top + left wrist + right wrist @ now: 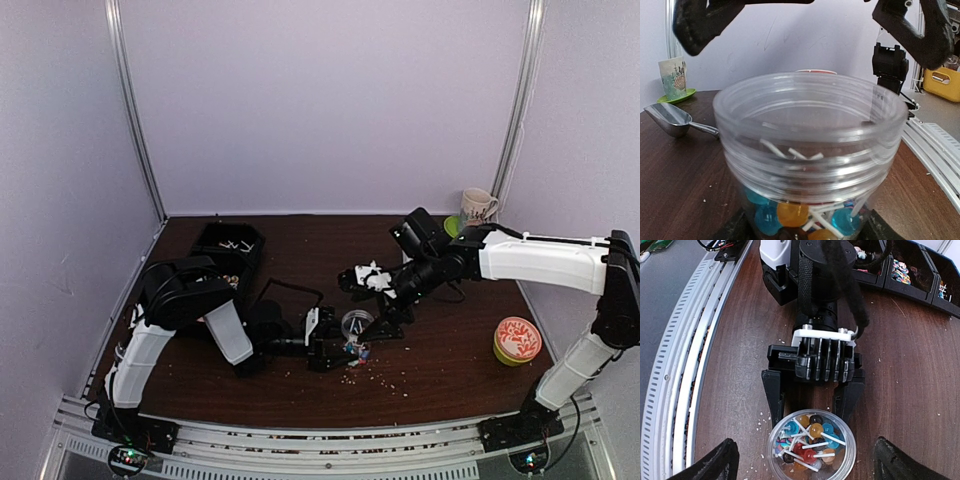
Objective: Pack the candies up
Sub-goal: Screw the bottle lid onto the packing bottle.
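Observation:
A clear plastic jar (pixel 357 322) stands open on the brown table, part-filled with candies (pixel 810 440). They are small blue, orange, red and brown sweets on white sticks, also showing through the jar wall in the left wrist view (pixel 790 212). My left gripper (pixel 810 417) is shut on the jar (pixel 853 450), one finger on each side near its base. My right gripper (pixel 805 462) hangs directly above the jar mouth, jaws wide open and empty. Its fingers (pixel 700 25) show above the jar rim (pixel 810 100) in the left wrist view.
A metal scoop (pixel 670 120) lies on the table past the jar. A mug (pixel 478 207) stands at the back right, an orange-lidded tub (pixel 517 340) at the right. Black bins (pixel 230 245) at the back left hold more sweets (pixel 900 270). Pale crumbs (pixel 385 375) lie near the jar.

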Robot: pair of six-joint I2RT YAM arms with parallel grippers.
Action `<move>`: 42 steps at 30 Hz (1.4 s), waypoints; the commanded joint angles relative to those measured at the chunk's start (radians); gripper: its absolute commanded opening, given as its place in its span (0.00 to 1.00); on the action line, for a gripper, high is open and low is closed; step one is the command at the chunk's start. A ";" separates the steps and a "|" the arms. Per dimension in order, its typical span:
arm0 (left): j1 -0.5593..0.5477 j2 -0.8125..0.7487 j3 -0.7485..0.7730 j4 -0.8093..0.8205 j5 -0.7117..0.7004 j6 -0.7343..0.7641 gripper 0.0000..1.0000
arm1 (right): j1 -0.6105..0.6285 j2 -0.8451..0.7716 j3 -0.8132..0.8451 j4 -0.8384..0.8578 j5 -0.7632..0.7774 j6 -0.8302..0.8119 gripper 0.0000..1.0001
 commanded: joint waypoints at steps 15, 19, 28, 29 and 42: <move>0.005 0.033 -0.001 -0.048 0.004 0.006 0.45 | 0.018 0.039 -0.020 0.057 0.087 0.082 0.90; 0.004 0.033 -0.001 -0.048 0.003 0.006 0.45 | 0.019 0.044 -0.015 0.052 0.093 0.092 0.84; 0.005 0.030 -0.007 -0.048 -0.031 0.008 0.45 | 0.020 0.049 -0.012 0.046 0.096 0.114 0.75; 0.005 0.029 -0.008 -0.048 -0.037 0.007 0.45 | 0.020 0.047 -0.014 0.050 0.098 0.120 0.74; 0.005 0.016 -0.019 -0.072 -0.239 0.001 0.46 | 0.026 0.037 -0.047 0.158 0.204 0.296 0.67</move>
